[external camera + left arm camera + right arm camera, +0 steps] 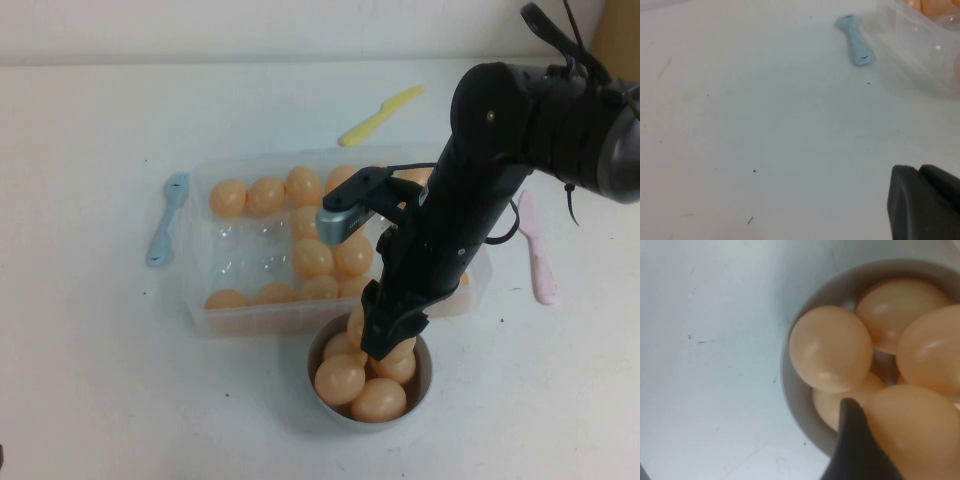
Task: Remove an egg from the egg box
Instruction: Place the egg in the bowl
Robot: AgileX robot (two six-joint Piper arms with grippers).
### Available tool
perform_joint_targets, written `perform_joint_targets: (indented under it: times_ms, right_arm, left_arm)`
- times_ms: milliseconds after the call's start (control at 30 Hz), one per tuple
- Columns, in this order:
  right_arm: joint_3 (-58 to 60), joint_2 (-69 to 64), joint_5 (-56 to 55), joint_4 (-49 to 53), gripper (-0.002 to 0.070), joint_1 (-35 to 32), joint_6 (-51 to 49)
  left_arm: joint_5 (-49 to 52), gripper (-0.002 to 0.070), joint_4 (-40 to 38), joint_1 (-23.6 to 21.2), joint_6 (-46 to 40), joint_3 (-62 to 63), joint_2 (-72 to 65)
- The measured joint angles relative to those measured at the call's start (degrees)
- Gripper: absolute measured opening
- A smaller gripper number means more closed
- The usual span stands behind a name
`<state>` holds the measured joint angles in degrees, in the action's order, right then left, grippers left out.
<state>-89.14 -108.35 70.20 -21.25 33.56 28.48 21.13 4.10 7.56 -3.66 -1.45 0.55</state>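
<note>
The egg box (pixel 197 290) is a clear plastic tray at mid-table, with several peach-orange eggs (pixel 265 194) in its cups and some bare cups on its left side. My right gripper (pixel 385 345) reaches down over the small grey-white bowl (pixel 426 372) just in front of the box. It is shut on one egg (pixel 915 435), which presses against the dark finger (pixel 852 445) just above the eggs lying in the bowl (pixel 831 347). My left gripper (pixel 917 169) hovers low over bare table left of the box, fingertips together. A corner of the egg box (pixel 920 45) shows there.
A light-blue spatula (pixel 167 217) lies left of the box and shows as the spatula (pixel 855 44) in the left wrist view. A yellow spatula (pixel 380 115) lies behind the box, a pink one (pixel 538 250) to its right. The right arm crosses over the box's right half.
</note>
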Motion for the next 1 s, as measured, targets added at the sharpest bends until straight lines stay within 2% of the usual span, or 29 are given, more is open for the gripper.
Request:
perform_joint_targets:
  times_ms: [167,1000]
  right_arm:
    - [0.0,0.0,0.0,0.0,0.0393,0.0,0.0]
    - [3.2,0.0,-0.2,0.0,0.0395,0.0,0.0]
  left_arm:
    - [0.0,-0.0005,0.0,0.0,0.0,0.0,0.0]
    - [0.0,-0.0005,0.0,0.0,0.0,0.0,0.0]
